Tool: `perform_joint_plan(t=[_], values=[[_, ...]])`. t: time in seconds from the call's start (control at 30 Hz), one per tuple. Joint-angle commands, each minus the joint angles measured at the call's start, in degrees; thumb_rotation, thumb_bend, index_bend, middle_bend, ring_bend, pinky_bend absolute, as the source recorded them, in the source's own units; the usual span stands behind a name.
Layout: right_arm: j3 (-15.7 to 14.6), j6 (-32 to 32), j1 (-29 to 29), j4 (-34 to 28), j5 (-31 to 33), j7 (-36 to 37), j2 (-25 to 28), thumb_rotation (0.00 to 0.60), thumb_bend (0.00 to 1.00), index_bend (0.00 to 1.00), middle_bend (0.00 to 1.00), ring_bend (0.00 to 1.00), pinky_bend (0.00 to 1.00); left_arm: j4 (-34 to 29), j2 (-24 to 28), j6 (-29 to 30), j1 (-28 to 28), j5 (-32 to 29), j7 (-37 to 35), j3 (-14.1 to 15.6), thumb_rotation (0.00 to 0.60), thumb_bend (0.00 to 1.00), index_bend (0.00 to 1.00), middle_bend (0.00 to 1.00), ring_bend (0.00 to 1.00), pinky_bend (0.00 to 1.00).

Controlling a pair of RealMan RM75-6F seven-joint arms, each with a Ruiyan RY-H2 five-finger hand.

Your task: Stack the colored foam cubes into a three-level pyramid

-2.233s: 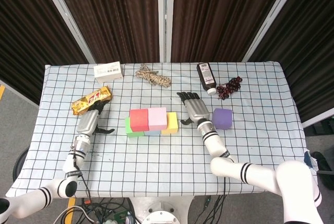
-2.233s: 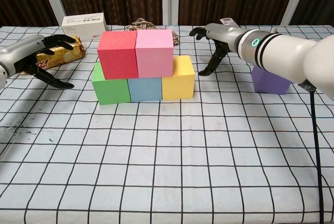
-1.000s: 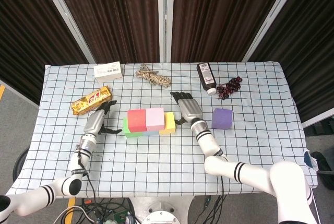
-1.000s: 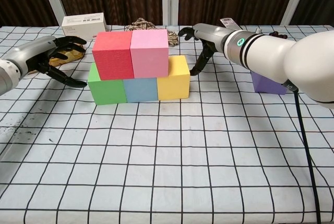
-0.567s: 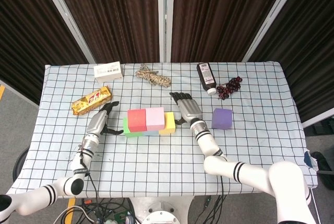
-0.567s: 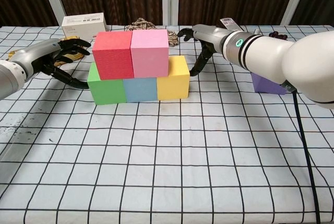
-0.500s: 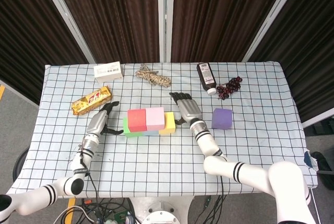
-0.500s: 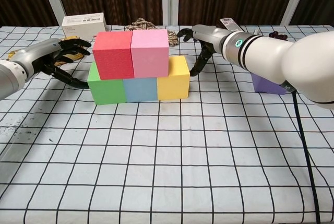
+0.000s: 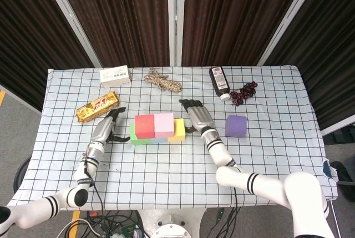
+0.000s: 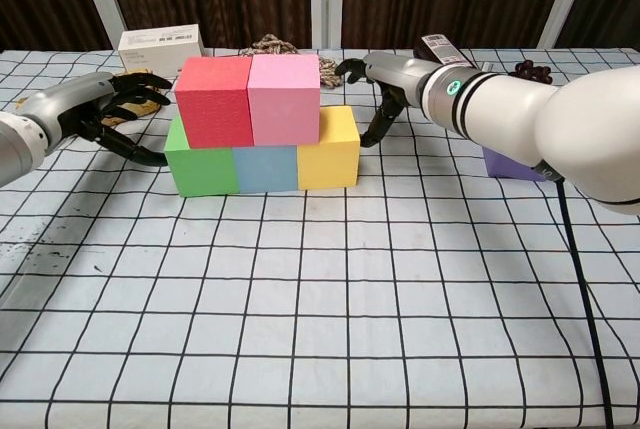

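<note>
Your left hand (image 10: 105, 109) and right hand (image 10: 385, 84) flank the stack, fingers spread, holding nothing. Five foam cubes are stacked mid-worktop: green (image 10: 200, 169), blue (image 10: 265, 169), yellow (image 10: 328, 157), topped by red (image 10: 213, 99) and pink (image 10: 283, 97). The sixth, purple foam cube (image 9: 236, 126) sits apart, right.

- Blue cube (image 10: 265, 168): nearly all hidden under the pink cube (image 9: 165, 124) in the head view.
- Purple cube (image 10: 515, 163): largely hidden behind the right arm (image 10: 520, 119) in the chest view.
- Bottle (image 10: 439, 49), behind the purple cube: mostly blocked by that arm; label unreadable.
</note>
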Motion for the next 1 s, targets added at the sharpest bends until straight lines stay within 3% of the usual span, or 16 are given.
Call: perform_joint_plan(t=[0.03,0.5,0.8,1.0], values=[[0.0,0.1,-0.1,-0.2,0.0,-0.1,0.3,0.6,0.15,0.0,0.05,0.0,0.0,0.1,0.0,0.0,0.0,-0.1,0.1,0.1,0.6,0.0,0.1,0.11,0.0,0.1],[-0.4,2.4,-1.5,-4.6,0.2,-2.0,4.5,0.6,0.15,0.0,0.05,0.0,0.0,0.3,1.2,0.6,0.5,0.1,0.7,0.6,0.6,0.0,0.1,0.11,0.0,0.1],[-0.9,5.7,-4.4,-17.6,0.6,-4.7,16.1,0.6,0.15,0.0,0.05,0.0,0.0,-2.5,7.5,4.2,3.7,0.4,4.0,1.8,0.6,0.0,0.1,0.1,0.0,0.1],[0.7,9.1,-6.1,-28.0,0.7,-4.9,24.7,0.6,0.15,0.0,0.08,0.0,0.0,-6.6,12.7,9.0,6.9,0.9,6.0,2.1,0.6,0.0,0.1,0.09,0.0,0.1]])
